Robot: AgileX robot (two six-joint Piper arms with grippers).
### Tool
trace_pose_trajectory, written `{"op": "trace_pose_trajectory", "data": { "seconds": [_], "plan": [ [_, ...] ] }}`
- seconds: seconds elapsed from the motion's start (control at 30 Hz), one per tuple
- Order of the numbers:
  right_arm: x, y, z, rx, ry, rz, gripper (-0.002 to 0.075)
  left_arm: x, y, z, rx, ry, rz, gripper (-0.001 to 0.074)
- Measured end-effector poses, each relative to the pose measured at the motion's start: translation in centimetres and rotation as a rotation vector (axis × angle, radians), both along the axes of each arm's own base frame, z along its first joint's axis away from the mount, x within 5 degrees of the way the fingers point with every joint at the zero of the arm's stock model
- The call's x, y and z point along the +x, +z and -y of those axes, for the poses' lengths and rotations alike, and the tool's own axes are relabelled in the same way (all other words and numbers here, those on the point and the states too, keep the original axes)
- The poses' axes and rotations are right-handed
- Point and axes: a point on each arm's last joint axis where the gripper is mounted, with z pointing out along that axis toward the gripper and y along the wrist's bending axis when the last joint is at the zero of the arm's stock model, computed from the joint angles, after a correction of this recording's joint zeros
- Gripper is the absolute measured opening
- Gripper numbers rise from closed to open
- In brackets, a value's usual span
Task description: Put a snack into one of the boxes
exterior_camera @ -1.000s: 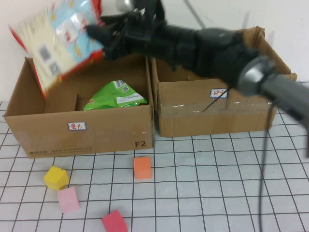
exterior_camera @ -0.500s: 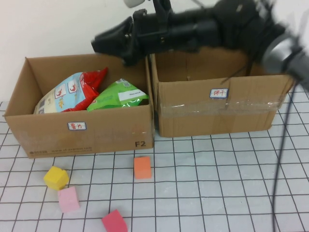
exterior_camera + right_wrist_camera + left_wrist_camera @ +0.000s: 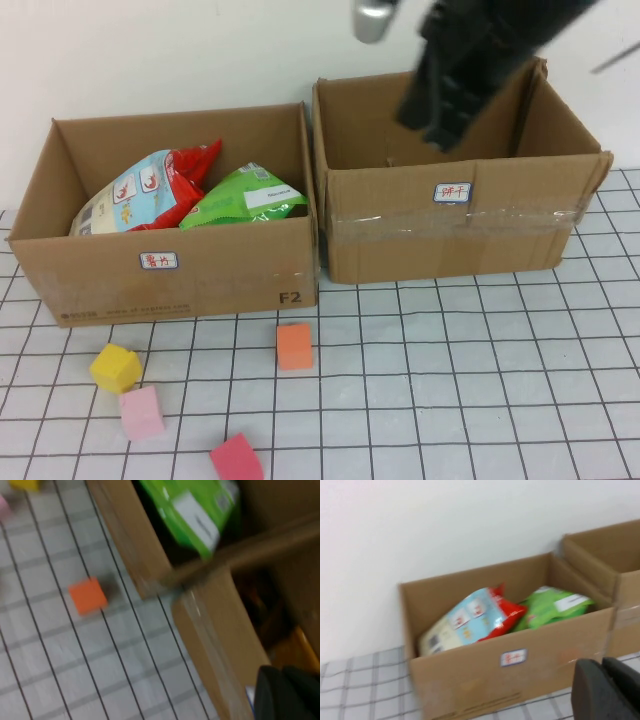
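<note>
Red bag (image 3: pixel 150 190) in left box (image 3: pixel 180 270). Right hand (image 3: pixel 440 100) above right box (image 3: pixel 460 235), grip unclear. Left hand (image 3: pixel 607 690) beside left box, grip unclear.

Orange cube (image 3: pixel 295 346) on the gridded table (image 3: pixel 480 380) just before the boxes, yellow cube (image 3: pixel 116 367) off to its left, pale pink cube (image 3: pixel 142 413) touching the yellow one's near side, darker pink cube (image 3: pixel 237 458) at the table's near edge, white wall (image 3: pixel 180 50) behind.

right claw (image 3: pixel 432 125) swung from left box (image 3: pixel 170 270) to over right box (image 3: pixel 455 225); empty
</note>
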Motion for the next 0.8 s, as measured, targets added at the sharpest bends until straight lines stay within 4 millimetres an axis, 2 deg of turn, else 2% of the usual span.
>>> {"op": "trace_pose_trajectory", "data": {
  "seconds": [0.13, 0.27, 0.37, 0.5, 0.8],
  "plan": [
    [-1.3, -0.7, 1.9, -0.075, -0.077, 0.007, 0.0008, -0.2, -2.1, 0.4, -0.037, -0.042, 0.018, -0.0001],
    [-3.9, -2.0, 3.6, -0.074, -0.108, 0.017, 0.0008, -0.5, -4.1, 0.2, -0.045, -0.045, 0.0, -0.0001],
    [-6.9, -2.2, 5.3, -0.032, -0.142, 0.054, 0.0008, -0.7, -5.3, 0.1, -0.042, -0.044, -0.013, -0.0001],
    [-11.4, -3.1, 7.8, 0.028, -0.185, 0.096, 0.0007, -0.8, -5.5, 0.0, -0.042, -0.043, -0.014, -0.0001],
    [-21.2, -8.3, 13.2, 0.155, -0.27, 0.166, 0.0007, -0.6, -6.4, 0.1, -0.016, -0.04, -0.022, -0.0001]
  ]
}}
